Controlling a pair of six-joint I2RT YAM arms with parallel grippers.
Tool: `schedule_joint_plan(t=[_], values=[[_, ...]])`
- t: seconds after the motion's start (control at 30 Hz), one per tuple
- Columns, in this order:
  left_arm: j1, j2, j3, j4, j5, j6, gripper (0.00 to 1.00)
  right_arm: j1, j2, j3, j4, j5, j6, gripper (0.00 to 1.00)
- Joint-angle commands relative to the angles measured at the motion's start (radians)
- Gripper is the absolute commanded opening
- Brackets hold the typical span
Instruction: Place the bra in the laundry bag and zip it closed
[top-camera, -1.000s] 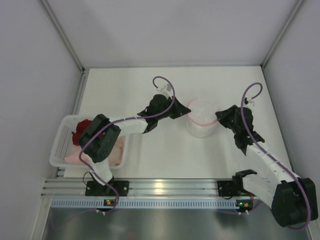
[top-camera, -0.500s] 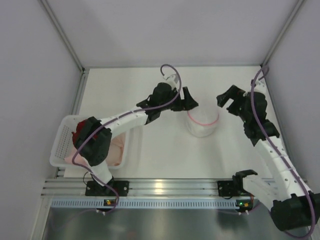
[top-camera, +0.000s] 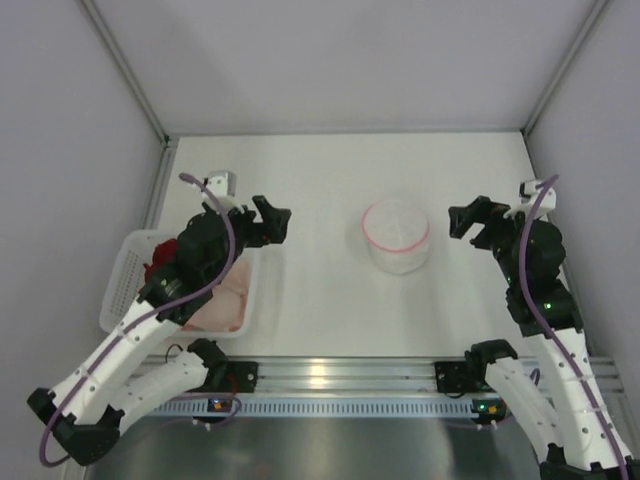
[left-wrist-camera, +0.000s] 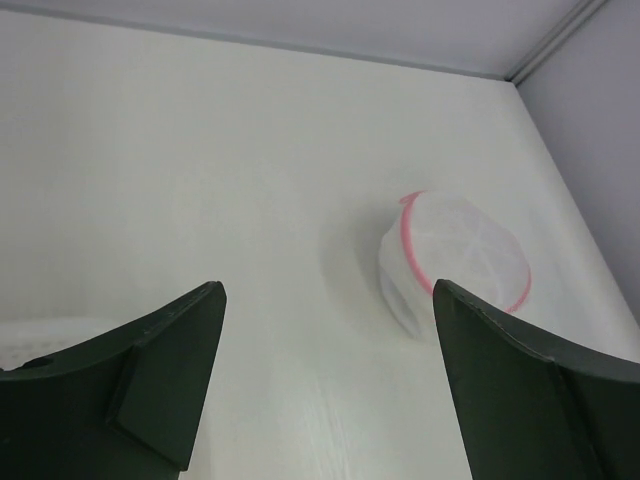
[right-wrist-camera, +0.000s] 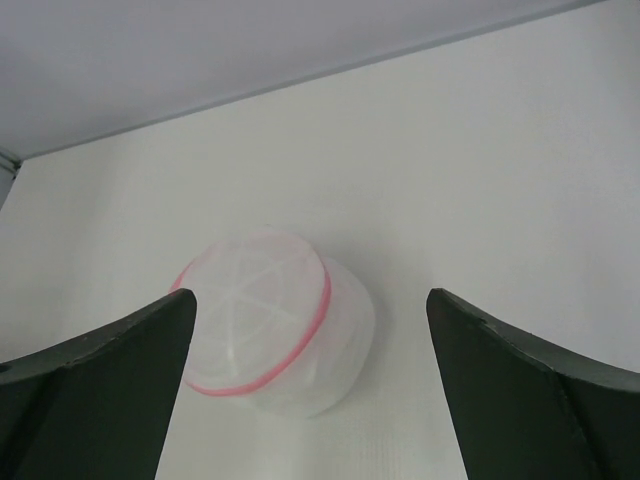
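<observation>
Both arms are hanging off to the sides. The left gripper (top-camera: 272, 219) is over the inner edge of the basket (top-camera: 115, 292), and the right gripper (top-camera: 468, 222) is over open table (top-camera: 320, 300). Both sets of fingers are spread wide with nothing in them.

The laundry bag (top-camera: 397, 238) sits on the table between them, closer to the right gripper and touching neither. I can't actually make out the bra through the mesh. The bag looks plump and whitish, so my guess is it's in there. There's also some pale pink fabric (top-camera: 228, 300) in the basket next to a dark red bra (top-camera: 160, 262), and I can't tell what that pink stuff is.

The pink zip (right-wrist-camera: 326, 285) reads as a full ring, so this looks like the finishing step: get clear and confirm it's shut. To do it well, I'd keep the fingers wide and lift up and away rather than sweeping sideways, since a light pouch like that will skid if it gets clipped. It's also worth checking that the ring has no gap. I can't spot the zip pull from any view.

As for orientation, the bag stands like a little drum with the zip ring on top facing up, roughly level. It's round, so there's no real long axis (up-down, if you want one).
</observation>
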Motion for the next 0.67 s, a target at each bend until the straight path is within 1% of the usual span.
schedule_joint_plan(t=[0.0,0.03,0.07,0.1,0.13,0.2,0.23,0.33,0.63], values=[[0.001,-0.234,-0.136,-0.112,-0.126,-0.006,0.9,-0.012,-0.082,-0.078,0.099,-0.06,-0.029,0.99],[0.001,-0.291,-0.21,-0.112,-0.135,-0.018,0.91,-0.013,-0.102,-0.123,0.107,-0.063,-0.022,0.99],[0.001,-0.343,-0.246,-0.112,-0.152,-0.05,0.91,-0.013,-0.122,-0.147,0.119,-0.077,-0.008,0.99],[0.001,-0.438,-0.277,-0.114,-0.158,-0.064,0.91,-0.013,-0.157,-0.186,0.124,-0.092,-0.003,0.99],[0.001,-0.478,-0.329,-0.117,-0.16,-0.078,0.93,-0.013,-0.173,-0.2,0.127,-0.11,0.006,0.99],[0.001,-0.559,-0.363,-0.117,-0.144,-0.102,0.94,-0.012,-0.205,-0.222,0.13,-0.117,0.037,0.99],[0.001,-0.575,-0.378,-0.12,-0.143,-0.111,0.94,-0.013,-0.214,-0.225,0.13,-0.117,0.046,0.99],[0.001,-0.586,-0.377,-0.141,-0.155,-0.122,0.94,-0.012,-0.233,-0.233,0.123,-0.131,0.046,0.99],[0.001,-0.503,-0.365,-0.147,-0.179,-0.121,0.94,-0.013,-0.228,-0.234,0.126,-0.134,0.038,1.0]])
